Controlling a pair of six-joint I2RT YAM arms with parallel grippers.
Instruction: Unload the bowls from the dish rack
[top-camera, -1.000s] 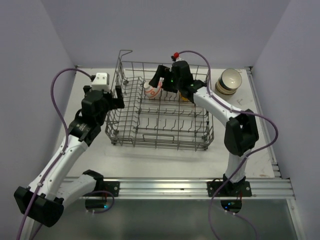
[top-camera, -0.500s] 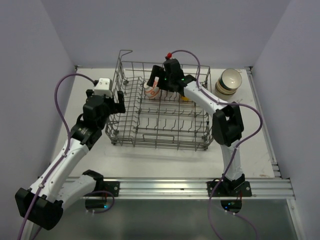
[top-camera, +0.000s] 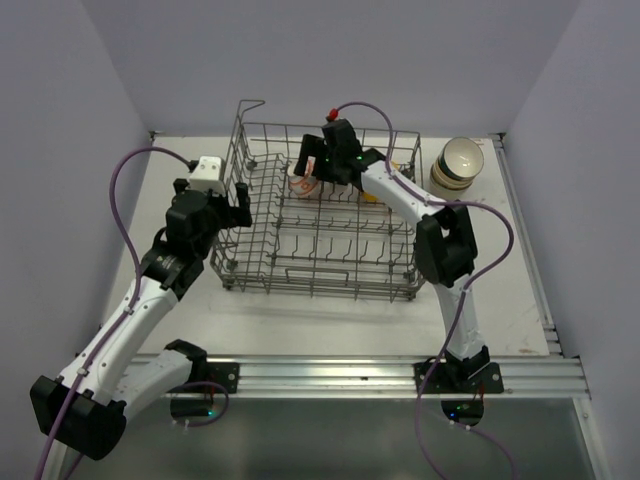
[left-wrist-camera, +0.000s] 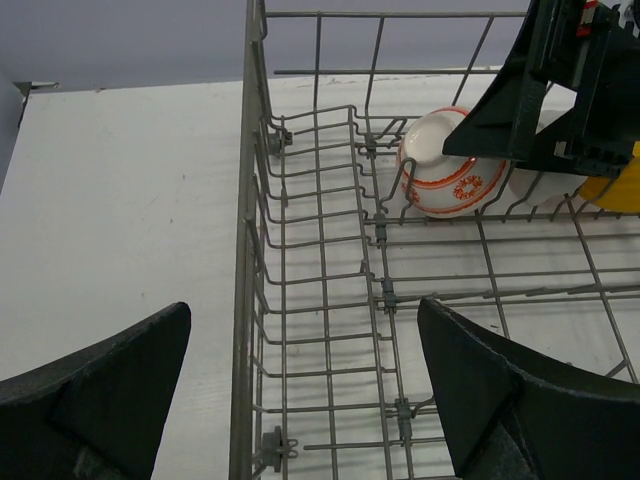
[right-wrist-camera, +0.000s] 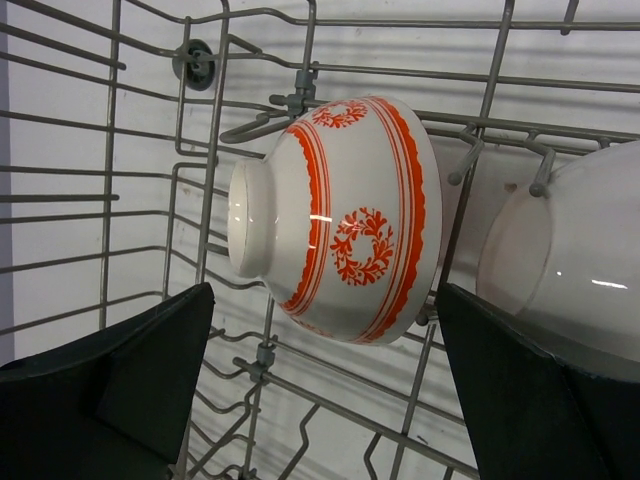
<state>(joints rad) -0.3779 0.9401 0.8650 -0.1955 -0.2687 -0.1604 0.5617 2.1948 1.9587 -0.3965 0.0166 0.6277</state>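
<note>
The grey wire dish rack (top-camera: 318, 292) stands mid-table. A white bowl with an orange-red pattern (top-camera: 303, 181) leans on its side among the tines at the back; it also shows in the left wrist view (left-wrist-camera: 445, 165) and the right wrist view (right-wrist-camera: 340, 235). A plain white bowl (right-wrist-camera: 570, 260) and a yellow bowl (left-wrist-camera: 615, 185) stand to its right. My right gripper (top-camera: 308, 168) is open, with one jaw on each side of the patterned bowl and a gap to each (right-wrist-camera: 322, 300). My left gripper (top-camera: 237, 203) is open and empty, straddling the rack's left wall (left-wrist-camera: 305, 310).
A stack of bowls (top-camera: 459, 162) sits on the table at the back right, outside the rack. The rack's raised wire loop (top-camera: 250, 104) stands at its back left corner. White tabletop (left-wrist-camera: 120, 200) lies left of the rack.
My right gripper has moved left and lower over the rack's back row until its jaws flank the patterned bowl. My left gripper has barely moved.
</note>
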